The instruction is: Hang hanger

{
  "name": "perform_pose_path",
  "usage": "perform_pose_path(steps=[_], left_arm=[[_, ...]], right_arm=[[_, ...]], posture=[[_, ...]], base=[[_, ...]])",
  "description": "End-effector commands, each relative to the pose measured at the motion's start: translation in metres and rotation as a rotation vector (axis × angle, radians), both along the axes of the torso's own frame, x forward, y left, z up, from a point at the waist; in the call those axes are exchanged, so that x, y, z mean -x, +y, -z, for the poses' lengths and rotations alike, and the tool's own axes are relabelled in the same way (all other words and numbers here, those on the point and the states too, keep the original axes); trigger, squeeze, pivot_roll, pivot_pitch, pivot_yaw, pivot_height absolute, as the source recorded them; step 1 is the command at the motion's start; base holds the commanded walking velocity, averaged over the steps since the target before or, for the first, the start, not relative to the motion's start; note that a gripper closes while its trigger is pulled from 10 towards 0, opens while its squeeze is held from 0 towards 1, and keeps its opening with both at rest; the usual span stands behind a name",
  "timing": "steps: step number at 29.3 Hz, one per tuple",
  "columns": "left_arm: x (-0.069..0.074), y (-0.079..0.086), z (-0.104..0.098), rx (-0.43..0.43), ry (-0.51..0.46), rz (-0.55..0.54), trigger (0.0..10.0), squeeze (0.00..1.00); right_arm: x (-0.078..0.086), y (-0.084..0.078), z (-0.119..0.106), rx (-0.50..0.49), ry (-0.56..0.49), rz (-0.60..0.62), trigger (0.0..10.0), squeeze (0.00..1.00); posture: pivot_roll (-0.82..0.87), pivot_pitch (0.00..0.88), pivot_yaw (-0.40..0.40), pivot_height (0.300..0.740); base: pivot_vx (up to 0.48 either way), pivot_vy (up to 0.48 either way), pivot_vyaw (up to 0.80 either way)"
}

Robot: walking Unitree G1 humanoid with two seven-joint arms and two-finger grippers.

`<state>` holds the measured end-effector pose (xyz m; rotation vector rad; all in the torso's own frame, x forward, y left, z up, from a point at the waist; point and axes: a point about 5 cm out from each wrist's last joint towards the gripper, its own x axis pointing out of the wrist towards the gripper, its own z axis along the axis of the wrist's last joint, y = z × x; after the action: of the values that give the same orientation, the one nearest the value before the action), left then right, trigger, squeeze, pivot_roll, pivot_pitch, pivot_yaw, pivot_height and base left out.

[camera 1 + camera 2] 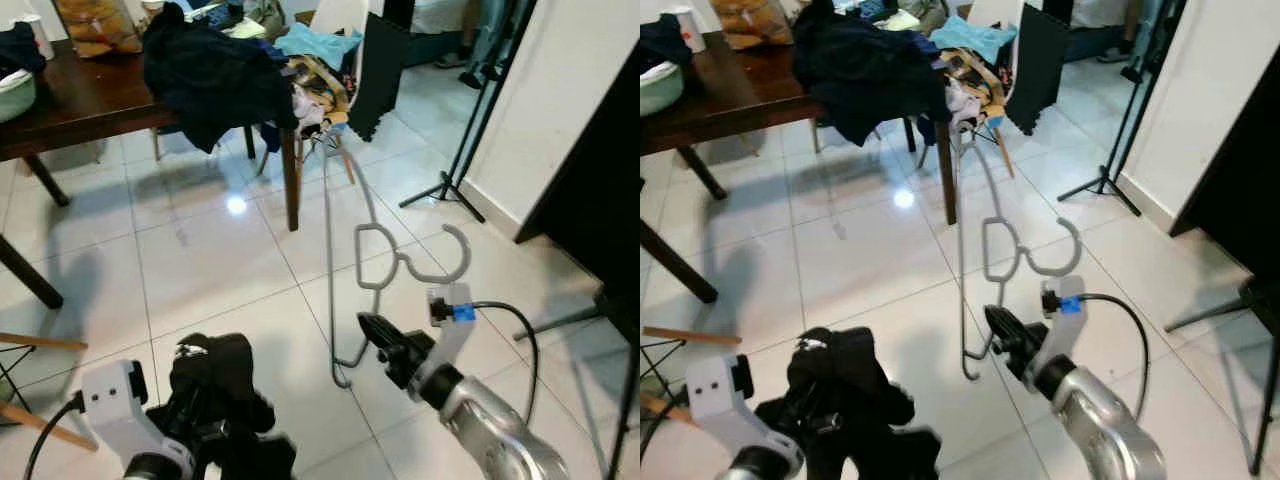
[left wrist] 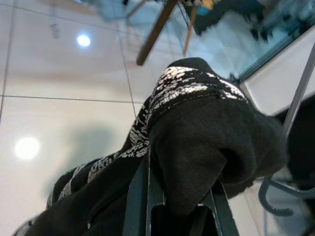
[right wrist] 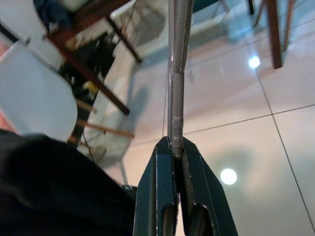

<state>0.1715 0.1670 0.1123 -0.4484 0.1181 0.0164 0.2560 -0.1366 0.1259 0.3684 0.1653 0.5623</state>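
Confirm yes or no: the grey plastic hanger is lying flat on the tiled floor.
No. The grey plastic hanger is held up off the tiles, one shoulder arm pinched in the right gripper.

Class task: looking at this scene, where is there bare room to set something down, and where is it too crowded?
Free: the white tiled floor between the dark wooden table and the grey wire hanger held by the right pincer. Also the tiles right of the hanger, before the black tripod stand. Crowded: the tabletop under heaped dark clothes.
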Motion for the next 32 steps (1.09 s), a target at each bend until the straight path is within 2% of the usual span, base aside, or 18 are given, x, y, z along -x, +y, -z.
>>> perform_pose_path(steps=[1,32], left_arm=[[0.0016,-0.0013,0.0012,0.009,0.004,0.004,10.0,0.0],[-0.0002,-0.0015,-0.0019,0.008,-0.02,-0.005,10.0,0.0]], right_arm=[[0.0038,-0.0026,0.0057,0.004,0.023,0.002,10.0,0.0],[0.0029,-0.0039,0.0039,0.01,0.011,-0.004,10.0,0.0]], posture=[[-0.01,0.14,-0.021,0.74],[-0.02,0.147,-0.022,0.74]], base=[[0.0,0.0,0.68],[0.0,0.0,0.67]])
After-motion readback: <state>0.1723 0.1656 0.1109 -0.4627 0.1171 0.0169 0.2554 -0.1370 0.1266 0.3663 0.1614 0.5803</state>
